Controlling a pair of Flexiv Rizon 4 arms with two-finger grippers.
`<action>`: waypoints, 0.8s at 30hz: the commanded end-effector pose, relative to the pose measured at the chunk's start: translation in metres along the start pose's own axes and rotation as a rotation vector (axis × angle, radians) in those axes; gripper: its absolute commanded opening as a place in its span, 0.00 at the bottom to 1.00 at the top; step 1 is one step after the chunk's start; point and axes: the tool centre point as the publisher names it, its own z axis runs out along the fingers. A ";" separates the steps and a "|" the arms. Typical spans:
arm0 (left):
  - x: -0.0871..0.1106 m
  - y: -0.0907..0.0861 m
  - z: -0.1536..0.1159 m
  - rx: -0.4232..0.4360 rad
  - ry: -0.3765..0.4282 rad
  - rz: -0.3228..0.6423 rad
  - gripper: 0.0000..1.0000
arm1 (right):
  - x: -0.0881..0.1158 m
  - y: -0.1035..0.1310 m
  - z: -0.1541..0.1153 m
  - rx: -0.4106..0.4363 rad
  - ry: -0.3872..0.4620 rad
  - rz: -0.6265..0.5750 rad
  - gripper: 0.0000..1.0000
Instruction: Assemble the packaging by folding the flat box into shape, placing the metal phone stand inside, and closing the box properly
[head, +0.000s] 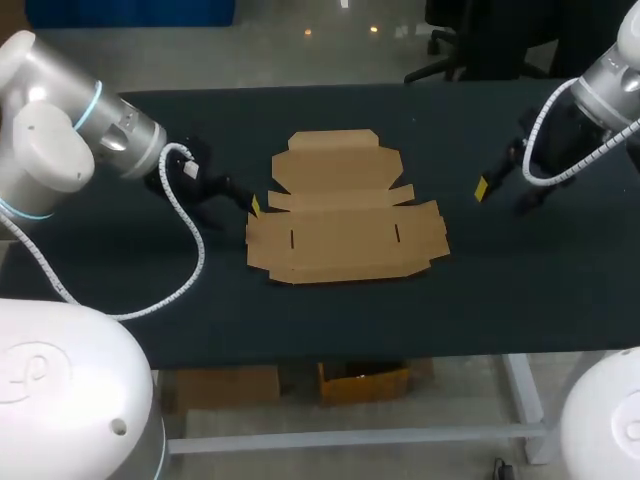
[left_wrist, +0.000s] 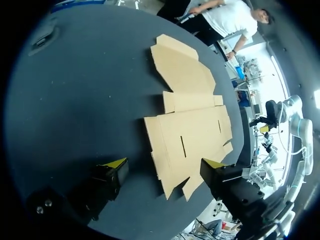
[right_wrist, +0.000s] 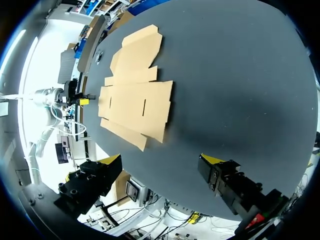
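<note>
A flat brown cardboard box blank (head: 345, 211) lies unfolded in the middle of the dark table (head: 120, 270), with two slots cut in its wide front panel. My left gripper (head: 252, 204) hangs open just off the blank's left edge; in the left wrist view the blank (left_wrist: 192, 120) lies ahead of the open gripper (left_wrist: 165, 167), its near corner between the fingers. My right gripper (head: 481, 188) is open above the table, well to the right of the blank. The right wrist view has the blank (right_wrist: 135, 90) far ahead of its open gripper (right_wrist: 162, 162). The metal phone stand is in view on the table, at the upper left of the left wrist view.
Bare dark tabletop surrounds the blank on all sides. The table's front edge (head: 330, 358) runs below the blank in the head view. My left arm's white cable (head: 185, 230) loops over the table to the left of the blank.
</note>
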 end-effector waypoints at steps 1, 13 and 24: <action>-0.005 -0.010 0.012 -0.024 0.007 -0.004 0.85 | 0.000 -0.003 0.000 -0.008 0.000 0.001 1.00; -0.009 -0.013 0.032 -0.043 0.016 0.006 0.64 | 0.000 -0.007 0.004 -0.008 0.013 0.007 1.00; -0.007 -0.013 0.044 -0.055 0.026 0.005 0.00 | 0.000 -0.012 0.004 -0.014 0.016 0.012 1.00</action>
